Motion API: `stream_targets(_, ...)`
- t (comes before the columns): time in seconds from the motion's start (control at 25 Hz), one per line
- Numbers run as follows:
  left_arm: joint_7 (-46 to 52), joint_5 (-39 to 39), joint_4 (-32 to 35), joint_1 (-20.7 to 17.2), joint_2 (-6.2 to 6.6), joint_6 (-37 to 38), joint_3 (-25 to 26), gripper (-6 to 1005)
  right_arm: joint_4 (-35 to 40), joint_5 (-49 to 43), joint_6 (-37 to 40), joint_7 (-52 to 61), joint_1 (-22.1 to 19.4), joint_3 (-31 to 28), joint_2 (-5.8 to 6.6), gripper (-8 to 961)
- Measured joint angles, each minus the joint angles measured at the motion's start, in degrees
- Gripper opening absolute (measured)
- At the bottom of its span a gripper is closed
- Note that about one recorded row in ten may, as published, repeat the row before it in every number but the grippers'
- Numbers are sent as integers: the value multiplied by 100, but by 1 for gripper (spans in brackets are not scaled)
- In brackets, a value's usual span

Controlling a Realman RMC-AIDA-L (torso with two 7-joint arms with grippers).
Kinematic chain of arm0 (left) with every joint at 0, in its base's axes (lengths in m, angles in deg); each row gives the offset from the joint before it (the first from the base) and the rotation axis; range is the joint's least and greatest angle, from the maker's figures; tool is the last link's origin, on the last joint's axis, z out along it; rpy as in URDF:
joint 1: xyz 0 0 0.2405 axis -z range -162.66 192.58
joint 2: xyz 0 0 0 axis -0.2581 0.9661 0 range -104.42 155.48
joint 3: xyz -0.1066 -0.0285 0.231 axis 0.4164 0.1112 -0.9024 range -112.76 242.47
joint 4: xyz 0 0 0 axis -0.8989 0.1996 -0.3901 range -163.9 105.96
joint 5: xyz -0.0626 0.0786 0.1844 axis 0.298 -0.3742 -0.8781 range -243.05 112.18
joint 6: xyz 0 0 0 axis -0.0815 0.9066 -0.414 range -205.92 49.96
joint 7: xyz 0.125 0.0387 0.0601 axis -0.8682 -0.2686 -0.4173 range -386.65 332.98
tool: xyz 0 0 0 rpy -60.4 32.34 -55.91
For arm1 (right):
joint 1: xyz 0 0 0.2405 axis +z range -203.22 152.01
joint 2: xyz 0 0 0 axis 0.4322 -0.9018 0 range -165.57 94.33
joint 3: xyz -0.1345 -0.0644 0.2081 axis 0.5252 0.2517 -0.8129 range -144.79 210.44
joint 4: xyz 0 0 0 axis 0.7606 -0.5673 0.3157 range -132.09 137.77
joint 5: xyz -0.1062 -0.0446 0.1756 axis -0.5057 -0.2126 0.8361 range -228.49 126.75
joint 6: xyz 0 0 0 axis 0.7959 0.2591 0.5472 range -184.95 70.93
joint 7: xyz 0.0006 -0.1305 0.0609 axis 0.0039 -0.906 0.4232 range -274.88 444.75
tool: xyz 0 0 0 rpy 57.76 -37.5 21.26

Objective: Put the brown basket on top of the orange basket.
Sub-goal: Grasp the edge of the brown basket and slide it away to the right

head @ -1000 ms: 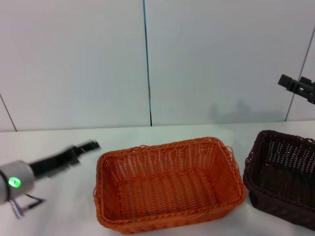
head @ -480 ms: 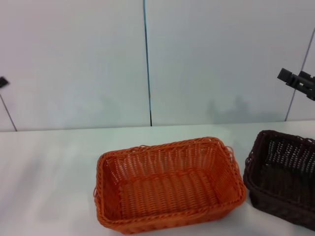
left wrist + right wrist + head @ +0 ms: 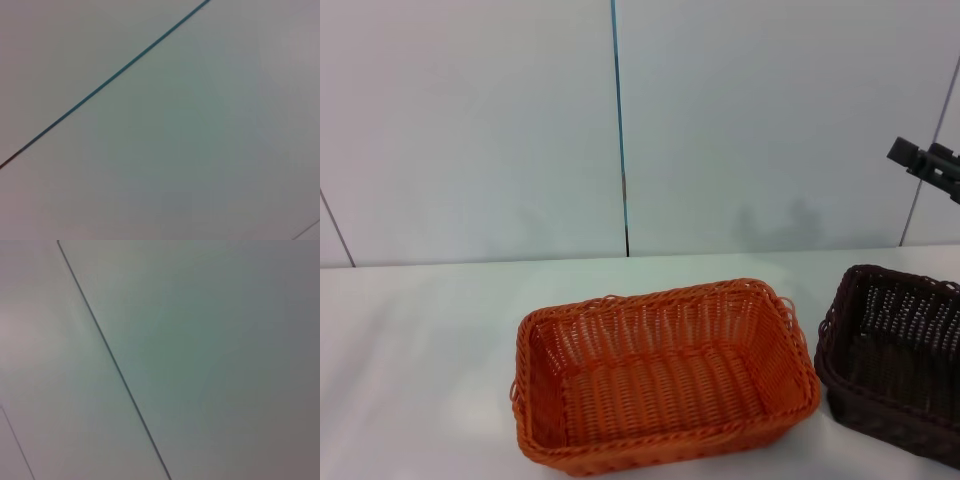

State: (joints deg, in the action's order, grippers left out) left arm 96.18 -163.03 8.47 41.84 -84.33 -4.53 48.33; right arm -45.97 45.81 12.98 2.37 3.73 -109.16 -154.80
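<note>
Our head camera looks forward and down over the table toward the wall, both our wrist cameras face only wall panels, close.

Only a small part of the right gripper shows. It is black and angular. It has blocky, stepped edges.

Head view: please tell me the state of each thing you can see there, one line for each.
Orange basket: upright, empty, on the table.
Brown basket: upright, on the table beside the orange one, partly cut off.
Right gripper: raised above the brown basket, holding nothing.
Left gripper: not visible.
</note>
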Motion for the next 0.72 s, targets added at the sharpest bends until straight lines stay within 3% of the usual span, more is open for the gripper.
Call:
stream_targets(0.12,-58,-22,141,-59,-174,37,-39,881,15,122,25,2,6,13,5,901)
stream_targets(0.2,-90,-22,147,-51,-216,11,-58,881,22,134,12,-13,16,5,8,901)
stream_targets(0.24,-219,3,148,-21,-366,-46,-82,881,24,136,-7,-19,32,4,10,900)
stream_targets(0.4,-309,62,197,3,-575,-71,-56,882,16,157,-136,-23,111,8,18,900)
stream_targets(0.72,-514,270,251,97,-716,-186,-68,882,-3,270,-431,-11,270,34,14,899)
